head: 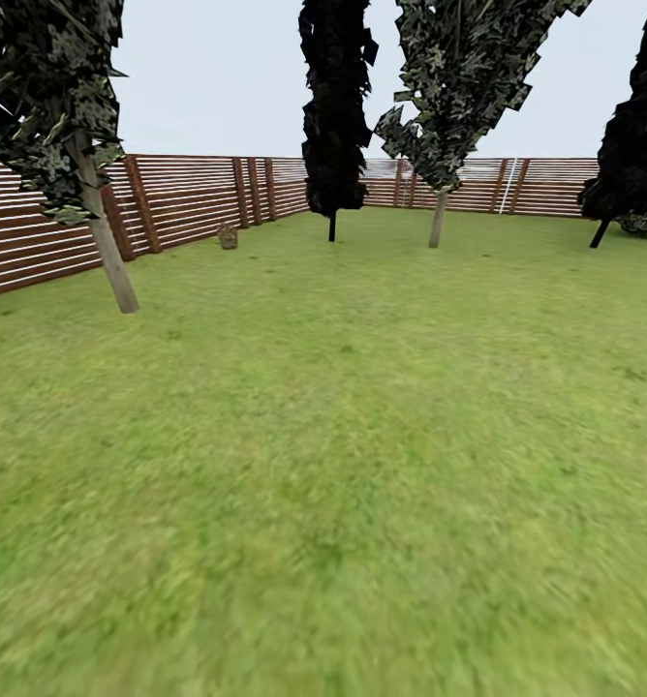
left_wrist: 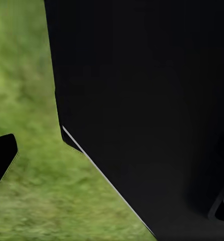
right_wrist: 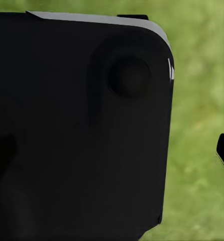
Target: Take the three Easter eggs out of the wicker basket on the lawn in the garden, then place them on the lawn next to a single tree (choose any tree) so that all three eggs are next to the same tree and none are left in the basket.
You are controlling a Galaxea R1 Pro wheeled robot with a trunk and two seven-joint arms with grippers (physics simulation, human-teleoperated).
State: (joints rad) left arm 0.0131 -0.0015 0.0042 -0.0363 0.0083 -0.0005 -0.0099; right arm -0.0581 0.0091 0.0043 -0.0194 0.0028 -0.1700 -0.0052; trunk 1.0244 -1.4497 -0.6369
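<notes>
Lawn [head: 343, 436] spreads to slat fence [head: 178, 198]; small basket [head: 229, 235] stands far off beside fence, between pale-trunked tree [head: 106, 252] and dark cypress [head: 335, 116]; eggs too small to tell; claw states cannot be told.

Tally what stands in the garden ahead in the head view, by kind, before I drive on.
Pale-trunk trees: 2, near left and far centre-right
Dark cypress-shaped trees: 2, centre and right edge
Small tan-brown object by the fence, likely the wicker basket: 1
Slat fence: 1
Total: 6
</notes>
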